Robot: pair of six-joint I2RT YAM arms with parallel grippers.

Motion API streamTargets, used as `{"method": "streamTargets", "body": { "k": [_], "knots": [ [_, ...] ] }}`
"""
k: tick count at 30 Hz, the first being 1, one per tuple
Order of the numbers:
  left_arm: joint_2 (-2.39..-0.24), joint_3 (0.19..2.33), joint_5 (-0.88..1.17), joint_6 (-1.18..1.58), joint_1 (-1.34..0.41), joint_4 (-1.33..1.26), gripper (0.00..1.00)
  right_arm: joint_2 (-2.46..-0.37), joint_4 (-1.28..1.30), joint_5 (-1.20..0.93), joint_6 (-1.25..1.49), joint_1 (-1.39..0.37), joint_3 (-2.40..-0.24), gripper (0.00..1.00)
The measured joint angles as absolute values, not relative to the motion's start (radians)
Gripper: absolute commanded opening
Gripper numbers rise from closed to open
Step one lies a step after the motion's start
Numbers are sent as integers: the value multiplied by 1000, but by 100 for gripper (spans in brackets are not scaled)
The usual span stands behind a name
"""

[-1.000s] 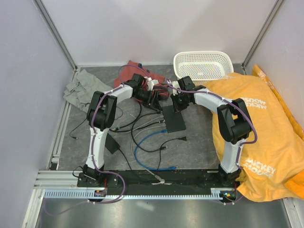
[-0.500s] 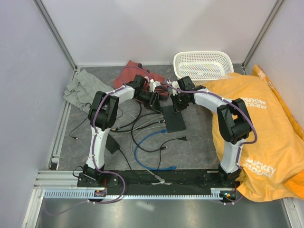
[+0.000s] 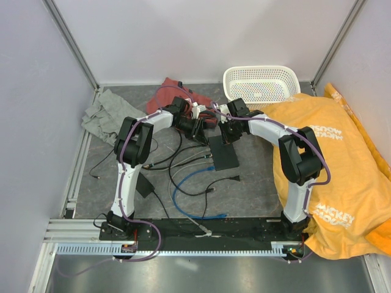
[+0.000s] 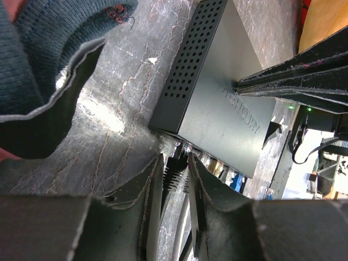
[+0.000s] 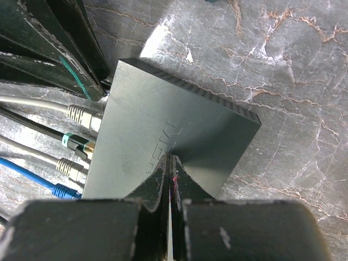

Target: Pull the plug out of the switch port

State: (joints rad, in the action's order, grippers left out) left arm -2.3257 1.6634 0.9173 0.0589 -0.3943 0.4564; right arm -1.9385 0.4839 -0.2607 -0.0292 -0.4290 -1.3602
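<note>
A: Left pincer [image 4: 174, 162] has narrowed since a second ago, now closing on the black moulded plug [image 4: 174, 175] between its fingertips.
B: Switch?
A: Flat matte black rectangular switch [image 4: 217, 92] sits just ahead of it. Right pincer [image 5: 169, 163], tips together, presses down on its top.
B: Risk?
A: A skewed pull could jam the latch and drag the switch.

White basket [image 3: 244, 81] — orange cloth [image 3: 342, 171]

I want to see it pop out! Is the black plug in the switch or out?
In: the black plug meets the switch at its port edge, inside the left pincer.
</note>
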Motion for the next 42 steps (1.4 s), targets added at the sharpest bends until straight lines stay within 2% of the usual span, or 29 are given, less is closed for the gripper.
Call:
{"method": "streamTargets", "body": {
  "k": [7, 9, 12, 21, 42],
  "knots": [
    [-2326, 1665, 915, 60, -395, 457, 29, -1938, 479, -252, -34, -441, -1360, 0],
    [-2328, 1669, 913, 60, -397, 461, 21, -1938, 478, -248, -35, -443, -1360, 0],
    [-2329, 1672, 914, 60, -398, 467, 13, -1938, 478, -245, -39, -445, -1360, 0],
    [-2329, 1674, 910, 61, -408, 474, 2, -1938, 479, -239, -43, -448, -1361, 0],
    [-2325, 1676, 893, 15, -413, 487, 2, -1946, 498, -227, -54, -456, -1380, 0]
  ]
}}
